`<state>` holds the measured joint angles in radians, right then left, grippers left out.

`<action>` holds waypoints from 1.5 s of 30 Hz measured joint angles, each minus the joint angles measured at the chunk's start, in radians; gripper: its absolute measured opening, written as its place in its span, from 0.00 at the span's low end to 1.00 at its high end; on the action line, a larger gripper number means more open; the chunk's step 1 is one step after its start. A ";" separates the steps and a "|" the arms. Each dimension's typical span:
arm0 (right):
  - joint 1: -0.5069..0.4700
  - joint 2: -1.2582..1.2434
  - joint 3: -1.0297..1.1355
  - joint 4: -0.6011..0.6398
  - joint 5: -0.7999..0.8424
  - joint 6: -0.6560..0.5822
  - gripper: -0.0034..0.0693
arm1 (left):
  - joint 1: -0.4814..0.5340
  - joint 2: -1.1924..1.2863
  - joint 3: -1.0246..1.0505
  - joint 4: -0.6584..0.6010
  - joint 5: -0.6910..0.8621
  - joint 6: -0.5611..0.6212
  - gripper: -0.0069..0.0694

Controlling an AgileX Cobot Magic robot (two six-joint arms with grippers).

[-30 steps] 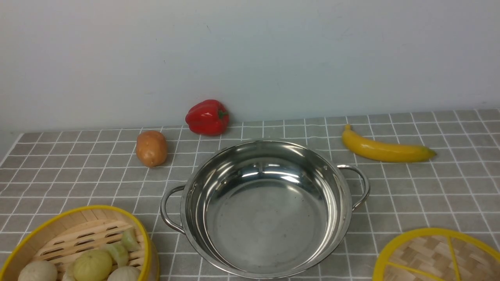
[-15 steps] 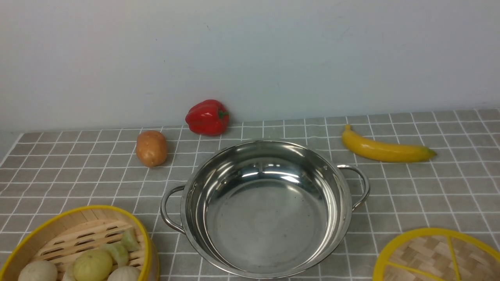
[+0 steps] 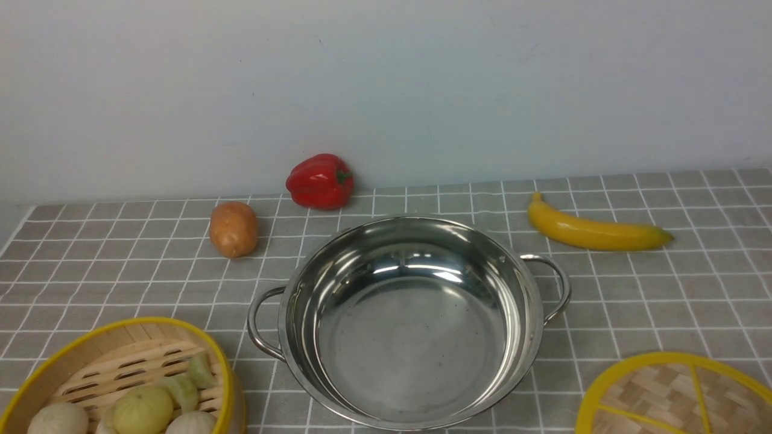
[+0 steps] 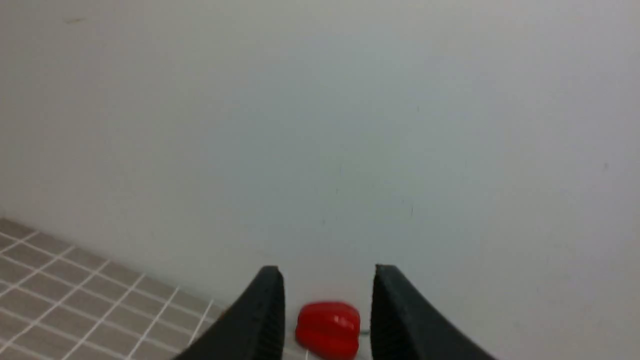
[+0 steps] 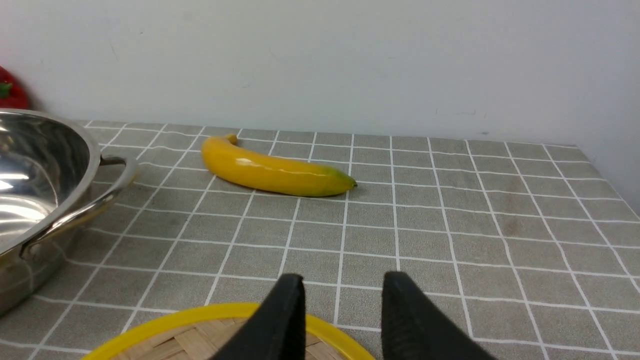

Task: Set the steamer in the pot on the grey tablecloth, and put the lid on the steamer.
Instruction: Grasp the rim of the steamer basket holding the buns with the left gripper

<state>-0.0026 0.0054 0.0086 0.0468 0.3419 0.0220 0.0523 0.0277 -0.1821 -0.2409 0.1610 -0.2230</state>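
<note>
Now the steamer sits lower left of the front view and the pot at centre, both on the grey tablecloth, so we judge the left arm nearer. Left gripper: jaws apart, empty. Right gripper: same, near lid rim.

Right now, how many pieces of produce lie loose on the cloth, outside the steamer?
3: pepper by the wall, potato left of the pot, banana right of it; more may lie outside the frame.

The front view looks down over the pot. The right wrist view, low beside it, shares the pot and the banana. The left wrist view faces the wall, sharing the red pepper behind the pot.
</note>
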 joint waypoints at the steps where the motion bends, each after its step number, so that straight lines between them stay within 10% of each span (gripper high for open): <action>1: 0.000 0.000 0.000 0.000 0.000 0.000 0.38 | 0.000 0.007 -0.016 0.003 0.027 0.000 0.41; 15: 0.000 0.000 0.000 0.000 -0.002 0.000 0.38 | 0.000 0.342 -0.606 -0.017 0.982 0.527 0.41; 26: 0.000 0.000 0.000 0.000 -0.003 0.000 0.38 | -0.010 0.625 -0.647 0.052 1.052 0.823 0.41; 45: 0.000 0.000 0.000 0.000 -0.003 0.000 0.38 | -0.012 0.996 -0.557 0.027 1.060 0.723 0.41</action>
<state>-0.0026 0.0054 0.0086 0.0468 0.3392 0.0220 0.0407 1.0238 -0.7394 -0.2138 1.2214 0.4998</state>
